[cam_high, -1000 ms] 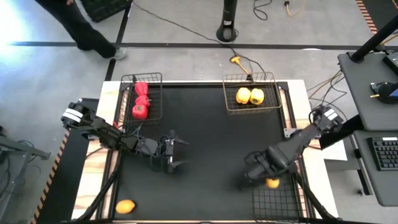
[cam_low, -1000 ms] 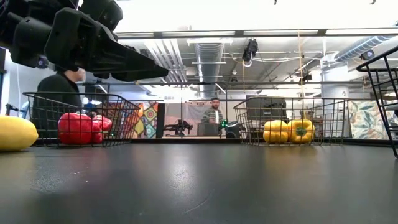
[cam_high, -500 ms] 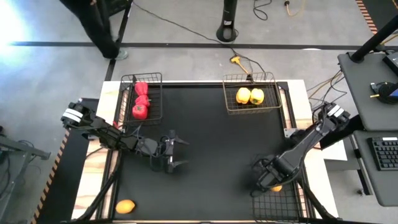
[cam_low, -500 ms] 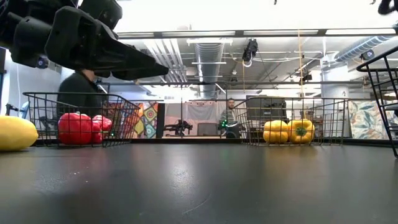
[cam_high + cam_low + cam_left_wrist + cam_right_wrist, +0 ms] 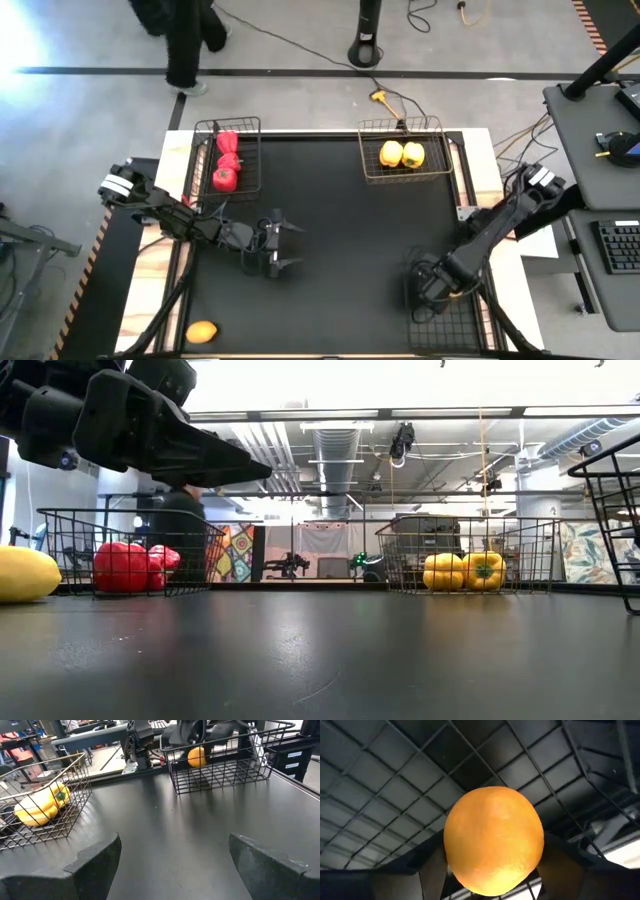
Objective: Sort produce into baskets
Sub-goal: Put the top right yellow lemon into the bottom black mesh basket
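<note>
My right gripper (image 5: pixel 428 292) points down inside the black wire basket (image 5: pixel 450 325) at the near right, shut on an orange fruit (image 5: pixel 492 835). The same fruit (image 5: pixel 196 756) shows behind the basket's mesh in the left wrist view. My left gripper (image 5: pixel 281 253) waits open over the table's left middle, nothing between its fingers. Red peppers (image 5: pixel 226 160) lie in the black basket (image 5: pixel 252 128) at the far left. Two yellow peppers (image 5: pixel 402 153) lie in the tan basket (image 5: pixel 440 170) at the far right. A yellow, oblong fruit (image 5: pixel 202 331) rests on the table near the left front corner. My right gripper pinches the orange fruit between its two fingers, by two opposite sides (image 5: pixel 451 862). The fingers (image 5: pixel 432 872) come from above, pointing steeply down. The fruit sits inside the basket's walls, above the mesh floor (image 5: pixel 380 805); whether it touches the floor I cannot tell.
The middle of the black tabletop (image 5: pixel 350 230) is free room between the baskets. In the low view the left arm (image 5: pixel 140 420) hangs at the upper left. A person (image 5: pixel 185 40) walks on the floor beyond the table's far edge.
My right gripper has come down and toward the table's near edge with the orange fruit, into the near-right basket, rolling its wrist on the way. The fruit, earlier visible beside the gripper from above, is now hidden under it. The person behind the table has walked on.
</note>
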